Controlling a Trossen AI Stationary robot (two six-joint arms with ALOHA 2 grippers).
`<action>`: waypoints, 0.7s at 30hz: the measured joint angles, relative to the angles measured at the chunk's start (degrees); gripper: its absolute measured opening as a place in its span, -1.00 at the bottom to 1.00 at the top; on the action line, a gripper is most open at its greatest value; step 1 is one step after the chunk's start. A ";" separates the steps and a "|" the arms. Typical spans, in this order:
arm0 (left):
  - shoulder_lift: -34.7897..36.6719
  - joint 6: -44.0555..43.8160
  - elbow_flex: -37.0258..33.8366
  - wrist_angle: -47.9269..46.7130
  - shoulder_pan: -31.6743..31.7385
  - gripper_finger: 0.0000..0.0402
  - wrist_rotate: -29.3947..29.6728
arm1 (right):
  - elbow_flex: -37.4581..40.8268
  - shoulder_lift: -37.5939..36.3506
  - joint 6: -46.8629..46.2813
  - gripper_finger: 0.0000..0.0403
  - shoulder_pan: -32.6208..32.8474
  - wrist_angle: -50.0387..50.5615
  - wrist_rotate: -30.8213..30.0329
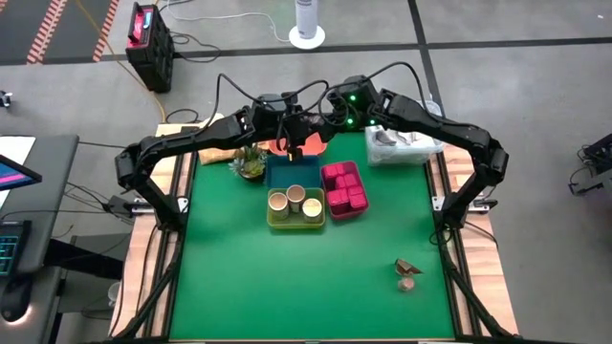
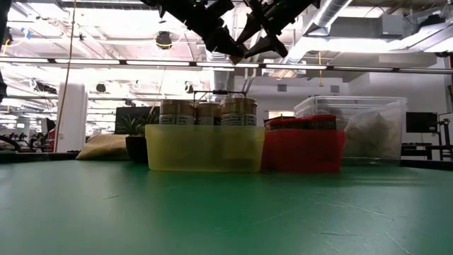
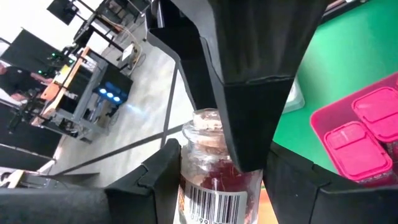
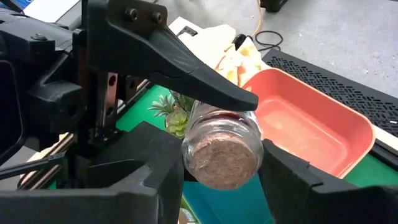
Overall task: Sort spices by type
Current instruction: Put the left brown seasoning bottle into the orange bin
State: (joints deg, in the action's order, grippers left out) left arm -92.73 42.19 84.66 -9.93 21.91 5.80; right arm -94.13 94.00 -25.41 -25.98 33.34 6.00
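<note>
A small clear glass jar with reddish spice and a barcode label hangs high above the far-middle trays, between both grippers. My left gripper comes in from the table's left and is shut on the jar. My right gripper comes in from the right and is shut on the jar's tan round end, which faces it. Below, three tan jars stand in a yellow tray. Magenta blocks fill a magenta tray. Brown lumps lie on the green mat at the near right. My left gripper pinches the jar's labelled body between its two fingers, reaching in roughly level from the table's left. The jar is lifted clear of the trays and points away from this gripper. My right gripper has one finger on each side of the jar's neck, just behind the tan end. It meets the jar end-on, slanting down from the table's right, and one finger covers part of the jar's top.
A salmon tray and a dark teal tray lie under the grippers at the far middle. A small green plant stands to their left and a clear plastic box to their right. The near half of the mat is open green.
</note>
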 joint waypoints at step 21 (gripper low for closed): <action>1.12 -14.03 0.11 -7.95 -0.24 0.40 0.49 | 0.00 0.17 1.74 -0.03 0.48 3.31 3.41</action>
State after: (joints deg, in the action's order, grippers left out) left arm -91.61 28.17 84.77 -17.88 21.67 6.29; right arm -94.13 94.17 -23.67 -25.49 36.65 9.41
